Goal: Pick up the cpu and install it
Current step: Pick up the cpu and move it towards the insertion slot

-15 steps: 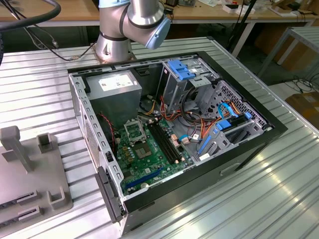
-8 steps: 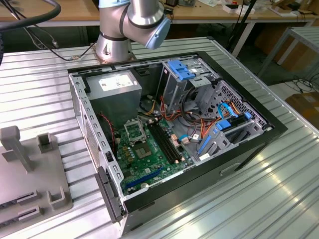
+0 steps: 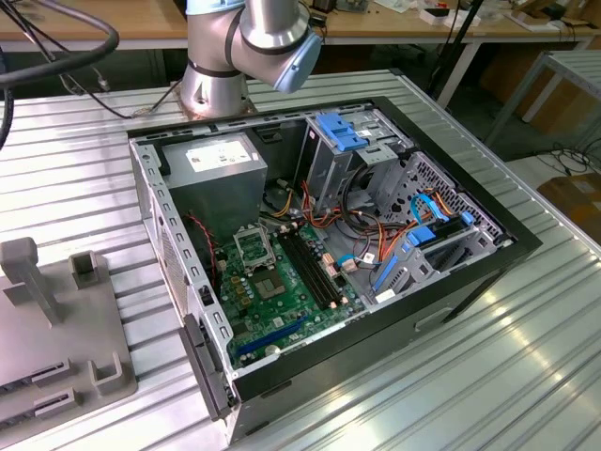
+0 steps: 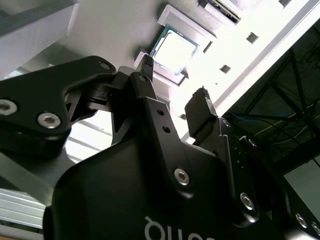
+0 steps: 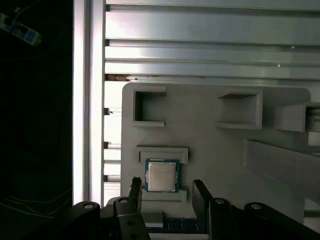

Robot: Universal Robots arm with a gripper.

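there, cpu (image 5: 161,175) in grey tray (image 5: 215,155)

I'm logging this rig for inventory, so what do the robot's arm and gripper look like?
The arm is silver-grey metal with rounded joints and a pale blue cap. The gripper is black, with linked bars, silver screw heads, white lettering and two black jaws standing apart.

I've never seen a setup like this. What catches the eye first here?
An opened computer case lies on a ribbed metal table, its green motherboard bare, with the robot arm standing just beyond it. In both wrist views the open gripper hangs over the cpu, a small silver square resting in a grey tray.
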